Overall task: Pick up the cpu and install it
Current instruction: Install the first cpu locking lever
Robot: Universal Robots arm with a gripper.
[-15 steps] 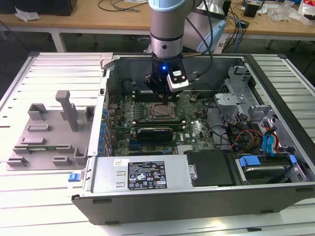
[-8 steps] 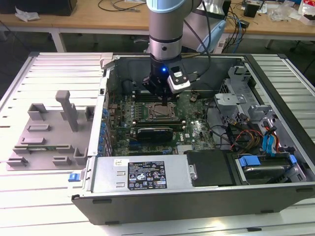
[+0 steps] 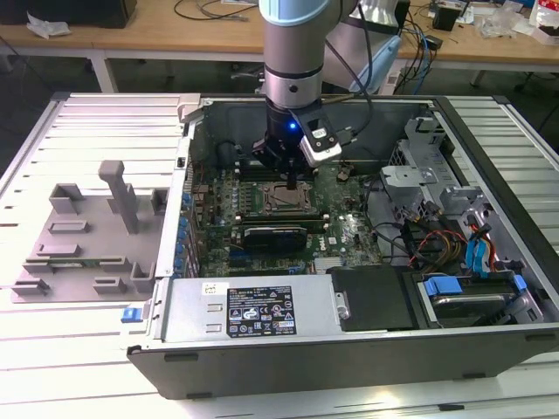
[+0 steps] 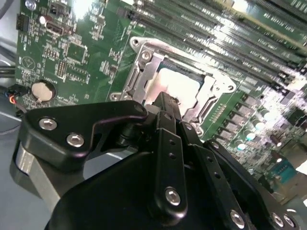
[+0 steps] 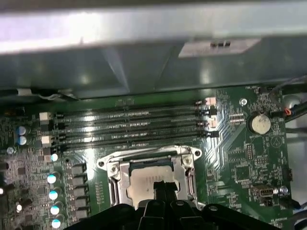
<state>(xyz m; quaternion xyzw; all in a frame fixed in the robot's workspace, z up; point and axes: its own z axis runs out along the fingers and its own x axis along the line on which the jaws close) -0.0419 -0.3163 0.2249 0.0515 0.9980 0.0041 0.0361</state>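
The jaws (image 4: 165,103) are drawn together into one narrow black tip that rests on or just over the cpu (image 4: 175,86); they pinch nothing. The cpu, a pale silver square, lies inside the socket (image 4: 144,62), framed by its metal bracket, in both wrist views. In the first wrist view the same tip (image 5: 163,186) sits over the cpu (image 5: 141,179) with the socket (image 5: 112,165) around it.

Beside the socket run four long black memory slots (image 5: 129,129), side by side. A single round coin battery (image 5: 259,123) sits on the green board (image 5: 240,163) near one corner; in the second wrist view the battery (image 4: 42,90) lies well apart from the socket. A row of five silver-topped capacitors (image 5: 53,194) stands along one side of the board.

In the exterior view the arm (image 3: 295,52) reaches straight down into an open computer case (image 3: 489,332) lying on its side on a slatted white desk (image 3: 79,349). A blue light glows on the wrist. One black drive bay cover (image 3: 376,297) lies near the front wall. A white and black label (image 3: 260,310) sits on the power supply; its print is too small to read. On the exterior view's left, one grey plastic fixture (image 3: 87,236) rests on the desk, apart from the case.
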